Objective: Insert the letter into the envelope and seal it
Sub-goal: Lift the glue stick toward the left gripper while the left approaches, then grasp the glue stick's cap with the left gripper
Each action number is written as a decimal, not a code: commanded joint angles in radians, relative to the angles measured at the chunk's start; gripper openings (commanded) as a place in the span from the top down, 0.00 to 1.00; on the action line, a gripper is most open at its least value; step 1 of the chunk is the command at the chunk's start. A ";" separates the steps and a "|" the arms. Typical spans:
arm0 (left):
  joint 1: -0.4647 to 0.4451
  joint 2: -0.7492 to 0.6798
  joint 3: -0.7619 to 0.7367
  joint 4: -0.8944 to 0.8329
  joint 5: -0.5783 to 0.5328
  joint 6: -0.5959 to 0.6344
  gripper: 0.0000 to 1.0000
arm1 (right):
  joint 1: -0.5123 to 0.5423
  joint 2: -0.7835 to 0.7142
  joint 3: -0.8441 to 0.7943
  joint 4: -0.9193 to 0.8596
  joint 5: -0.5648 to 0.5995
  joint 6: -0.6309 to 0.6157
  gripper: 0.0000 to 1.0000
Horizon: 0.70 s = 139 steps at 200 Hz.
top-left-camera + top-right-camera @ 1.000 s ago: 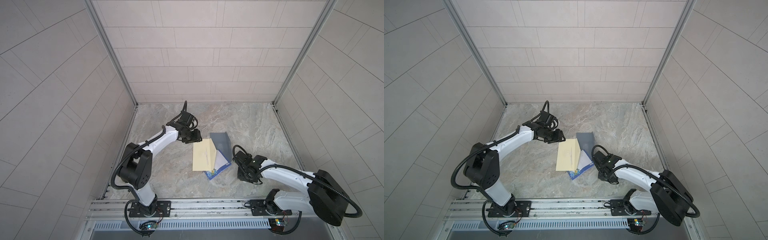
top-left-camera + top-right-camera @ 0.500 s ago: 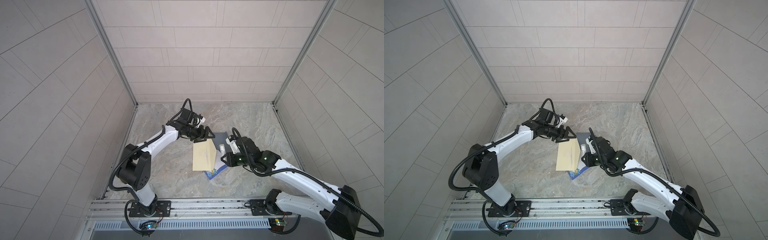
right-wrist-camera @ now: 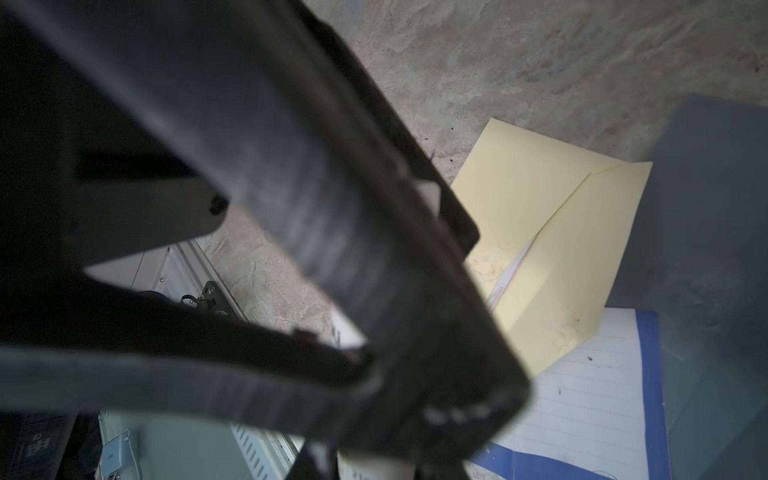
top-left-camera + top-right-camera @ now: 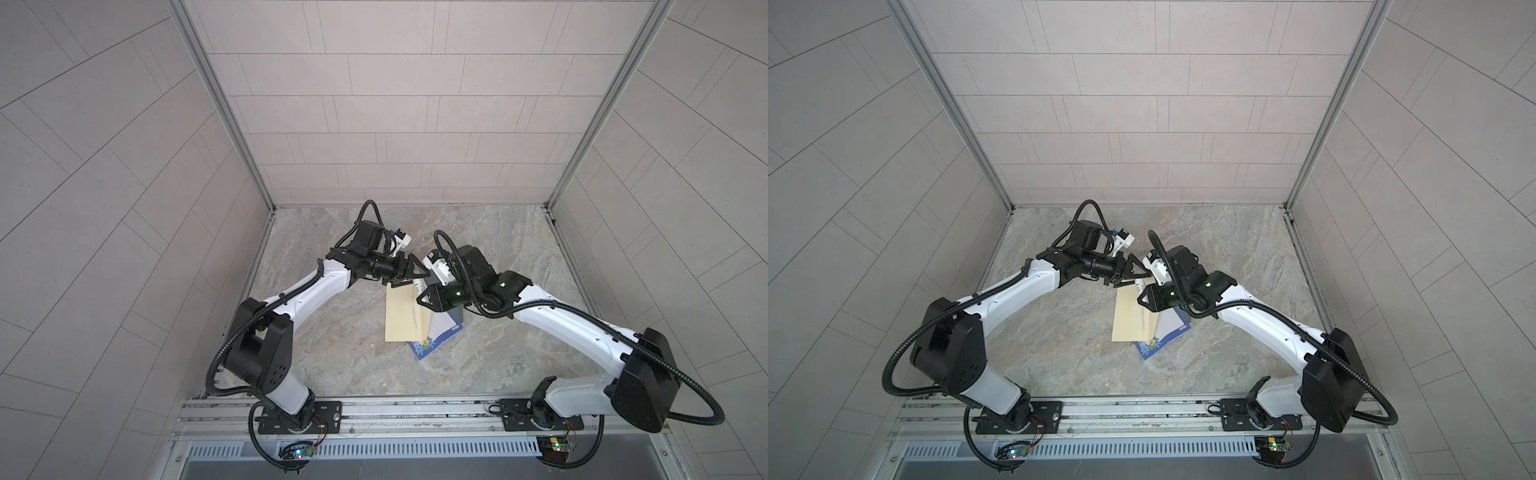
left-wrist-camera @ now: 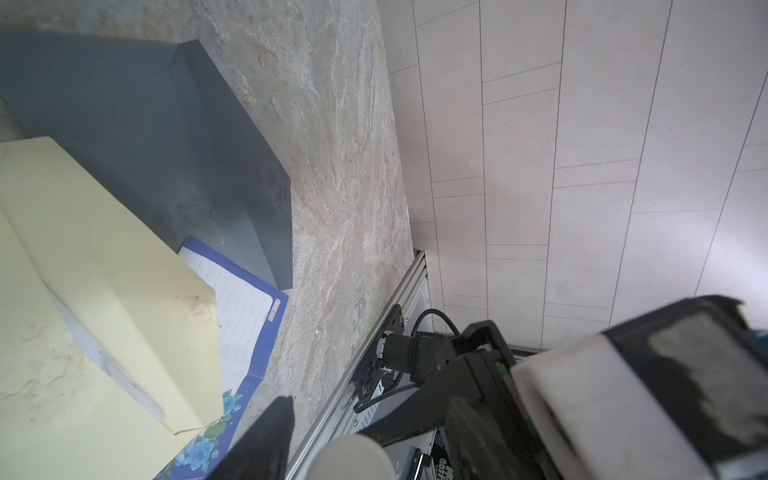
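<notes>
Currently | right gripper [image 4: 420, 296] is clamping a white tube [image 4: 1139, 286] above the yellow envelope [image 4: 405, 318] | left gripper [image 4: 411, 277] is meeting the tube's other end, grip impossible to tell | envelope is lying flat on the table [image 4: 332, 332], overlapping the blue-bordered letter [image 4: 440, 332], which is resting on a grey sheet [image 5: 145, 137].

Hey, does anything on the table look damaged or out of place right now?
Yes. The yellow envelope has rough whitish scuffs on its flap and body, like peeled paper. It also lies askew over the blue-bordered lined sheet.
</notes>
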 commanded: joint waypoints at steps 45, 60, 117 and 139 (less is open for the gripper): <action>0.000 -0.005 0.014 -0.020 -0.022 0.000 0.82 | -0.062 0.017 0.072 0.008 -0.019 -0.046 0.99; 0.001 -0.012 0.024 -0.040 -0.079 0.000 0.90 | -0.092 -0.008 0.057 0.042 -0.030 -0.017 0.82; 0.032 -0.133 -0.023 0.216 -0.283 -0.235 1.00 | -0.124 -0.124 -0.129 0.446 -0.090 0.238 0.36; 0.035 -0.161 -0.062 0.369 -0.321 -0.361 1.00 | -0.123 -0.126 -0.191 0.630 -0.072 0.356 0.36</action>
